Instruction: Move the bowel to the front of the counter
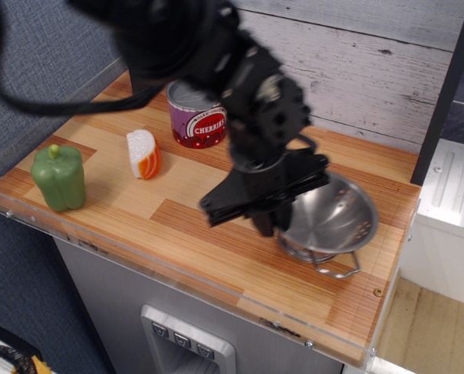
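The shiny steel colander bowl [335, 221] sits tilted at the right front part of the striped wooden counter [185, 234], a wire loop handle and its ring base showing below it. My black gripper [272, 224] comes down over the bowl's left rim and is shut on that rim. The arm hides the rim's left edge and part of the counter behind it.
A purple cherries tin can [198, 114] stands at the back. A half onion toy [145, 153] and a green bell pepper [58, 178] lie at the left. The clear plastic rim [177, 273] runs along the front edge. A white appliance [450, 210] is to the right.
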Motion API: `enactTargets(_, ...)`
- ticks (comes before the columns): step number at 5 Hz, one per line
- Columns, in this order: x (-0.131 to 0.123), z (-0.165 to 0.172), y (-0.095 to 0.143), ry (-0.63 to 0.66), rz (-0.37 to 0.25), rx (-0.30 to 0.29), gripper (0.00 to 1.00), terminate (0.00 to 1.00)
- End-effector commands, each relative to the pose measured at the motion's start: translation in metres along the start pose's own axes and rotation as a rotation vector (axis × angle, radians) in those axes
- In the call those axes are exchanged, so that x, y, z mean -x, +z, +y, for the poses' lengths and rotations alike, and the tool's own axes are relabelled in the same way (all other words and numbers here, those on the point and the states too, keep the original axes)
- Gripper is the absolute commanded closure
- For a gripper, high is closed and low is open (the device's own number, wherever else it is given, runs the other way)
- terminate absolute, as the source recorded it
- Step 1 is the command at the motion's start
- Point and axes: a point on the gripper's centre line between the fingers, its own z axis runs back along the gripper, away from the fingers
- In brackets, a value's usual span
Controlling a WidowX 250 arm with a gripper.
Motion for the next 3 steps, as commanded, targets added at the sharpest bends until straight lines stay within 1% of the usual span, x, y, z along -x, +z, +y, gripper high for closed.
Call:
enactTargets(1, 0.002, 0.028, 0.008, 0.022, -0.035, 0.020, 1.00, 0.00)
enactTargets(2, 0.010, 0.039, 0.010, 0.035, -0.042, 0.015, 1.00, 0.00)
enactTargets(3, 0.011, 0.047, 0.016, 0.042, -0.048, 0.034, 1.00, 0.00)
